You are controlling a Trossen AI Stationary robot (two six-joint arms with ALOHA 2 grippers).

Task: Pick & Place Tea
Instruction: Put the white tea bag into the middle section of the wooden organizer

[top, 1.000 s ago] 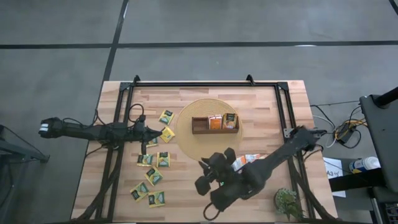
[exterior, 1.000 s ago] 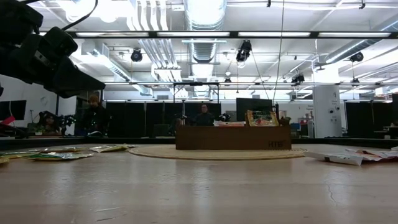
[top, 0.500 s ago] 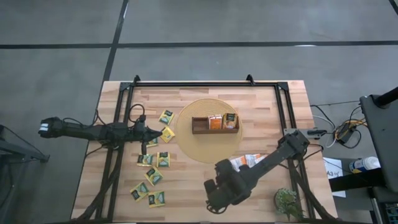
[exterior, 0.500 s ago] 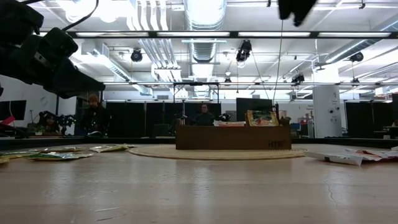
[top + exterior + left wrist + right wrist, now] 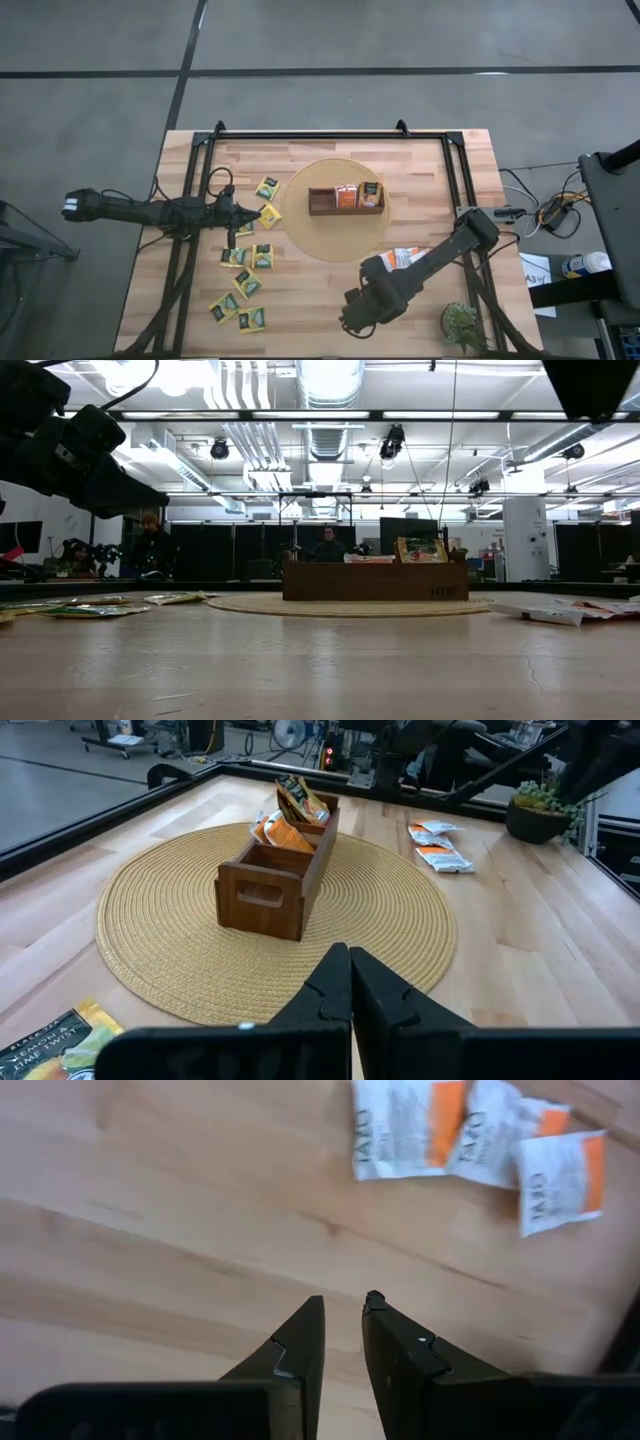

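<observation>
Several yellow-green tea packets [image 5: 245, 275] lie flat on the table's left half. White-and-orange tea packets [image 5: 400, 258] [image 5: 400, 1125] lie flat right of centre. A brown wooden tray [image 5: 345, 198] with packets in its middle and right compartments stands on a round woven mat [image 5: 335, 232]. My right gripper [image 5: 362, 308] [image 5: 343, 1305] points down over bare wood toward the near edge, short of the white-and-orange packets. Its fingers stand a narrow gap apart with nothing between them. My left gripper [image 5: 257, 213] [image 5: 350, 960] is shut at the table's left, aimed at the tray [image 5: 275, 885].
A small potted plant [image 5: 462, 322] stands at the near right corner, close to my right arm. Black frame rails [image 5: 455, 180] run along the table's sides and far edge. In the low view, people [image 5: 150, 545] are in the room behind the table.
My right gripper has come down and shifted a little toward the table's right edge. Its wrist has turned and tipped, so the fingers now point straight down at the wood. No packet has moved.
</observation>
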